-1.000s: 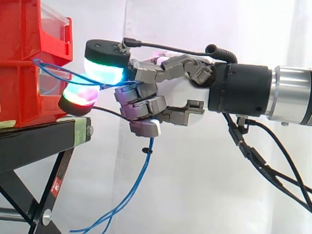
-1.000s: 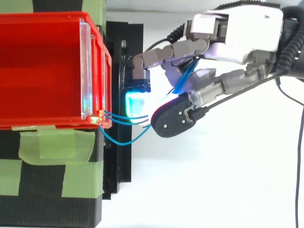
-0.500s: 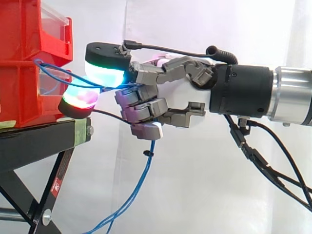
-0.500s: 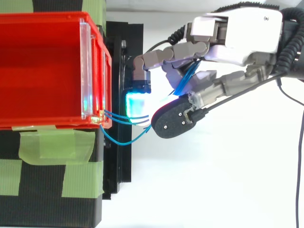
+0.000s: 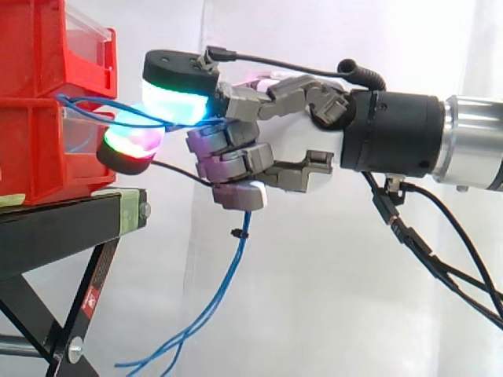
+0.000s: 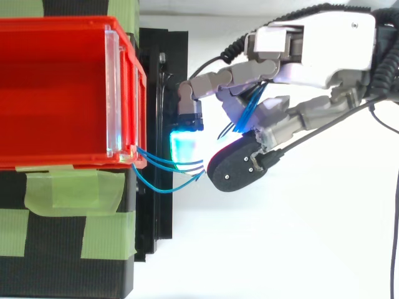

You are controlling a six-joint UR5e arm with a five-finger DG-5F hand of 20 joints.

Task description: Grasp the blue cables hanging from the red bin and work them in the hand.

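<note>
On the left sits the red bin (image 5: 31, 149) on top of a black stand (image 5: 55, 232). From above, strips of green tape (image 6: 75, 190) run across the stand, and one piece sticks onto the bin's edge.

The blue cables (image 6: 168, 163) come out at the corner of the bin. They cross a small gap to the hand (image 5: 291, 149), which reaches in from the right. The bin and the hand are near each other but do not touch.

Two fingers (image 5: 174, 98) with thick glowing tips are closed on the cables, one above and one below, just beside the bin. The top tip glows green and blue. The bottom tip glows red and green. The other fingers are curled in toward the palm, and the cables pass behind them. From above, the blue cables show between the curled fingers too. Under the hand the cables drop down in a long loose curve, past the leg of the stand, to the bottom of the side view.

So the grabbing part looks done, since the fingers are clenched on the cables. The cables between bin and fingertips look fairly straight, with one slack loop below. What is left, I think, is the working part: rubbing, sliding or rolling the cables between the fingers without letting them slip out.
</note>
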